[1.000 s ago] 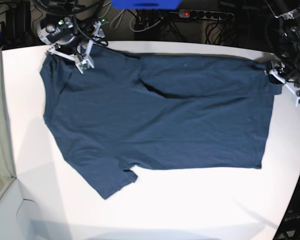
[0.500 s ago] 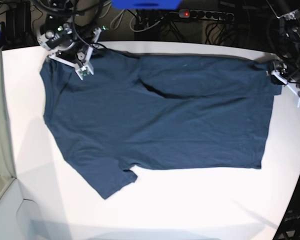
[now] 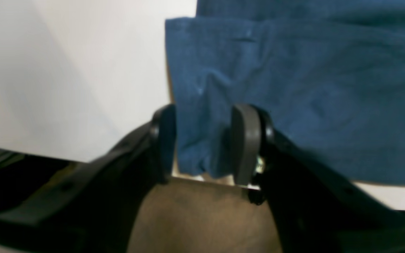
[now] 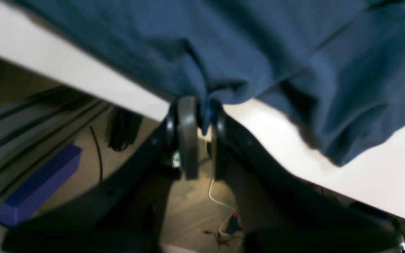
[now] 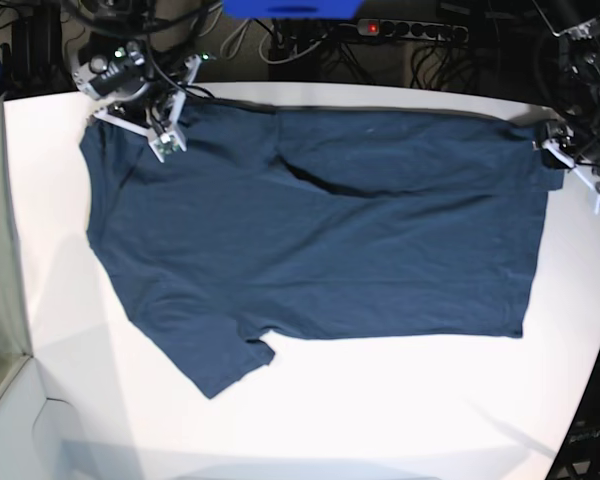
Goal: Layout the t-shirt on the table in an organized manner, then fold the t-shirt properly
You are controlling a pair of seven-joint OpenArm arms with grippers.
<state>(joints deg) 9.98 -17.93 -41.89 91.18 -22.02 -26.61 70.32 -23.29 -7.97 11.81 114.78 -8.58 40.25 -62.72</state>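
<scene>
Spread flat across the white tabletop (image 5: 380,400): the t-shirt (image 5: 320,240), dark navy, matte knit cloth, short-sleeved, lying sideways in the base view with the hem toward that view's right and the shoulders toward its left. One sleeve pointing toward the near edge, ending in a blunt corner; a shallow crease and dark fold just below the far edge, near the middle. Tabletop smooth, glossy, with a curved rim at the right.

No brand, label or readable writing visible on the cloth.

Right hand (image 4: 197,140) at the far left corner of the base view (image 5: 165,125), at the tabletop's rim by the shoulder. In the right wrist view, dark rounded fingers (image 4: 187,135) drawn nearly together, a small bunched tuck of navy cloth (image 4: 223,52) pinched between them, gathered into soft wrinkles just above the grip.

Left hand (image 3: 202,140) at the far right corner of the base view (image 5: 575,160), at the hem. In the left wrist view, black curved fingers (image 3: 245,140) standing about half apart, one on either side of the hem corner (image 3: 294,88), fabric filling the gap and ending just short of the tabletop's edge; whether pressed tight onto it, cannot tell.
</scene>
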